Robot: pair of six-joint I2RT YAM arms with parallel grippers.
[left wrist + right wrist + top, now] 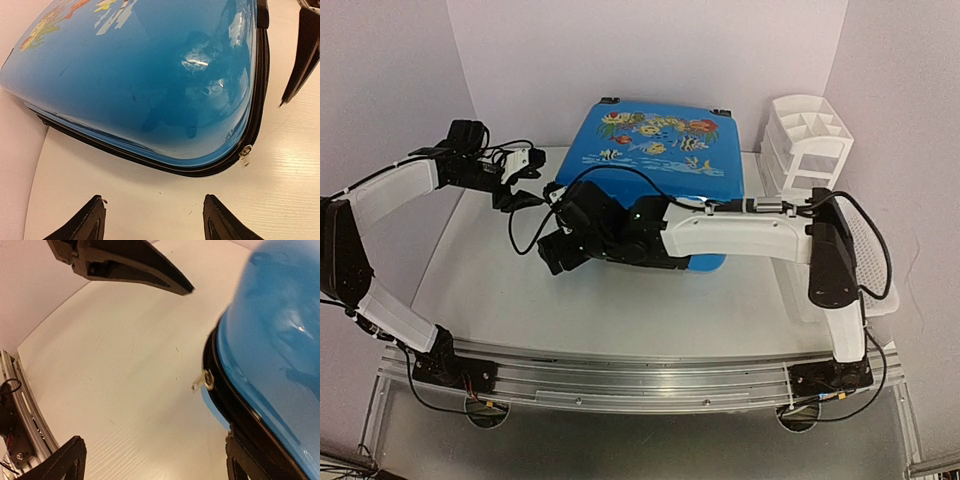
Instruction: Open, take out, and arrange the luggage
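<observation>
Luggage (660, 150) zip pull (206, 380) lies just ahead of your open right gripper (152, 450); close off-centre and you may clamp shell (280, 340); left gripper (154, 200) open.

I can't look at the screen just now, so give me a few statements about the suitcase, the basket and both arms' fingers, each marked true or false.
1. The suitcase lies flat, lid down, fish print facing up. True.
2. The left fingers pinch the zip pull. False: they stand open with nothing between them, and the pull is apart from them.
3. A white basket stands to the right of the suitcase. True.
4. The right fingers are shut. False: they stand open beside the suitcase's corner.
</observation>
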